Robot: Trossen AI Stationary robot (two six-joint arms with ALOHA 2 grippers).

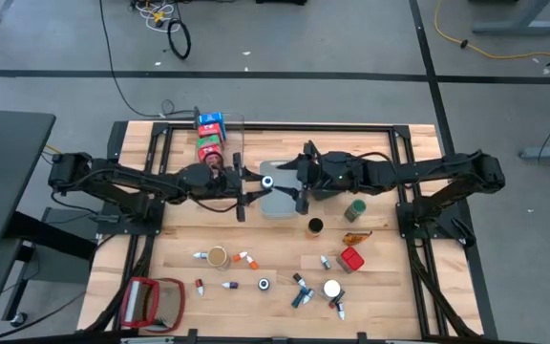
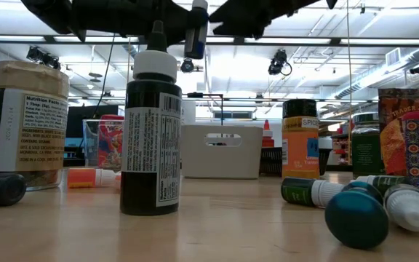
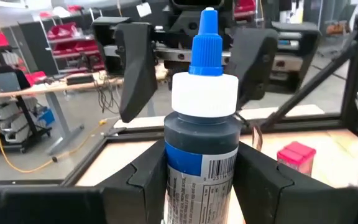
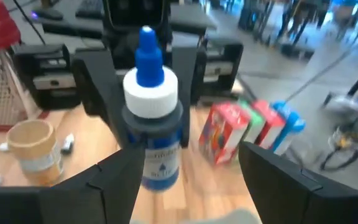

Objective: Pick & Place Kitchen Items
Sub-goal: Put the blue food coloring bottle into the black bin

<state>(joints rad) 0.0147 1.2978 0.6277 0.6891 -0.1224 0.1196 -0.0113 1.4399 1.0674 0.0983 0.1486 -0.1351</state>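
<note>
A small dark bottle (image 3: 201, 124) with a white cap and a blue nozzle stands upright between the fingers of my left gripper (image 1: 249, 186), which is shut on it above the grey bin (image 1: 277, 204). The bottle (image 4: 153, 124) also shows in the right wrist view. My right gripper (image 1: 299, 179) faces it from the table's right side, open. Its fingers (image 4: 114, 180) are short of the bottle and touch nothing. Other kitchen items lie scattered on the near half of the table. My left gripper pinches the bottle's dark body (image 3: 174, 163) just below the white cap, one finger (image 3: 143, 180) on each side. The fingers come in level from the table's left. The bottle is upright, nozzle up, lifted clear over the grey bin.
A clear bin (image 1: 237, 129) with red and blue cartons (image 1: 210, 134) stands at the far side. Near the front are a red carton (image 1: 351, 259), a tan jar (image 1: 219, 256), a green-lidded jar (image 1: 355, 209), small bottles (image 1: 300, 291) and a red-framed flat object (image 1: 153, 301).
</note>
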